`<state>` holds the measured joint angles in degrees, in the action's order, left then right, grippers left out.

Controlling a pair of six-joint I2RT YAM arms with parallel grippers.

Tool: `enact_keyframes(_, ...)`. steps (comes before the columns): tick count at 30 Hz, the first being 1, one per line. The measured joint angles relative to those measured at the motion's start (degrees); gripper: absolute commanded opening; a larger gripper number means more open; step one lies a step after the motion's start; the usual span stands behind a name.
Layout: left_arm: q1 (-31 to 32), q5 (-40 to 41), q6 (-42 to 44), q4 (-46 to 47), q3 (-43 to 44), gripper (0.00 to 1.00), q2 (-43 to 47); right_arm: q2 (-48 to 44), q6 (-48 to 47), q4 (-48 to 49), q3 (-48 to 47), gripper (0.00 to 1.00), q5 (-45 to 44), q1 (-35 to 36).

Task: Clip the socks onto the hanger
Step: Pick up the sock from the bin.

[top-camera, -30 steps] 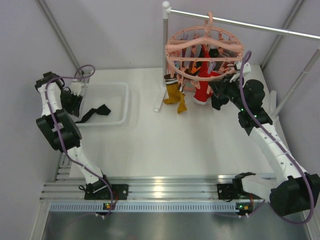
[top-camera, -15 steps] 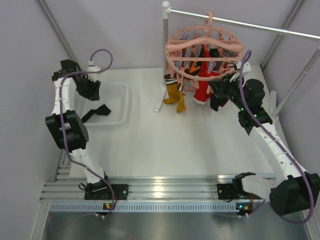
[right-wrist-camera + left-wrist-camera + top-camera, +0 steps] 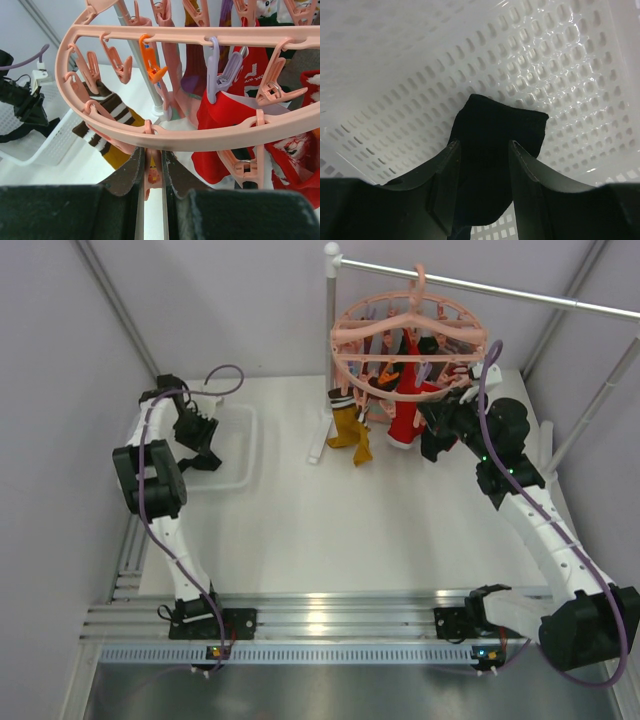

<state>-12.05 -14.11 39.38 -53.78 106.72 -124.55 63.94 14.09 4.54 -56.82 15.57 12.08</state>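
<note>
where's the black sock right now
The black sock lies in the white basket on the left side of the table, directly under the open jaws of the left arm.

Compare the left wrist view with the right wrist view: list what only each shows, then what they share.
Left wrist only: the open left fingers straddling a black sock lying in the white mesh basket. Right wrist only: the pink hanger with its clips, a red sock and a brown striped sock hanging from it, and the right fingers shut on a pink clip under the ring. Shared: the basket, small at the left edge of the right wrist view, with a dark shape there that may be the sock.
</note>
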Motion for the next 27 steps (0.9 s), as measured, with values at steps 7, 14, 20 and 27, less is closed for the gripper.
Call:
enact_keyframes(7,-0.2,1.5,0.2,0.5,-2.9,0.49,0.0,0.0,0.0,-0.1,0.0,0.0,-0.1,0.0)
enact_keyframes(14,-0.2,1.6,-0.4,1.4,-6.0,0.33,0.0,0.0,-0.1,-0.1,0.0,0.0,-0.1,0.0)
enact_keyframes(20,-0.2,-0.7,-1.4,3.4,-8.1,0.1,0.5,0.0,-0.1,-0.1,0.0,0.0,-0.3,0.0)
enact_keyframes(27,-0.2,-4.7,-3.7,5.4,-11.6,0.0,3.3,-0.2,0.0,-0.1,0.0,0.0,-0.6,0.0)
